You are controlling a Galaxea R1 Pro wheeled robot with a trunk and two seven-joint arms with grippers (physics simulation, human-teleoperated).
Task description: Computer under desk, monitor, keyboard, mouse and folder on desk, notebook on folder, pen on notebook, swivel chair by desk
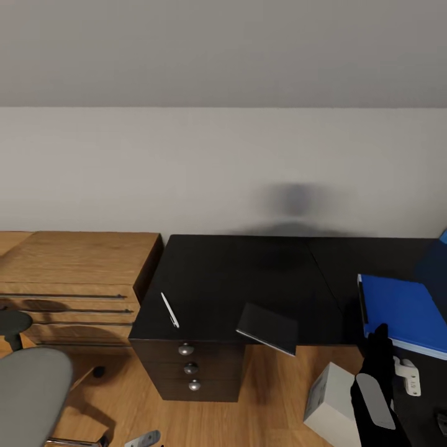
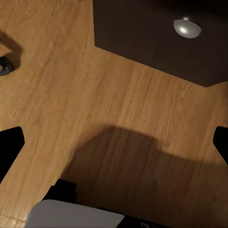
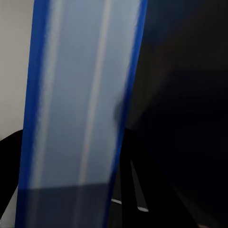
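Note:
My right gripper (image 1: 379,338) is shut on the bright blue folder (image 1: 406,310), which sits over the right part of the black desk (image 1: 248,273). In the right wrist view the folder's edge (image 3: 80,95) runs between the gripper (image 3: 73,156) fingers. A thin grey notebook (image 1: 268,328) overhangs the desk's front edge. The white pen (image 1: 169,310) lies left of it. The white-grey computer (image 1: 332,403) stands on the floor under the desk. The grey swivel chair (image 1: 31,391) is at the lower left. My left gripper (image 2: 114,142) hangs open over the floor. The keyboard is out of view.
A light wooden low cabinet (image 1: 74,273) stands against the wall left of the desk. Three silver knobs (image 1: 190,367) mark the desk's drawers, one knob (image 2: 186,28) showing in the left wrist view. Wooden floor (image 2: 95,95) lies between chair and drawers.

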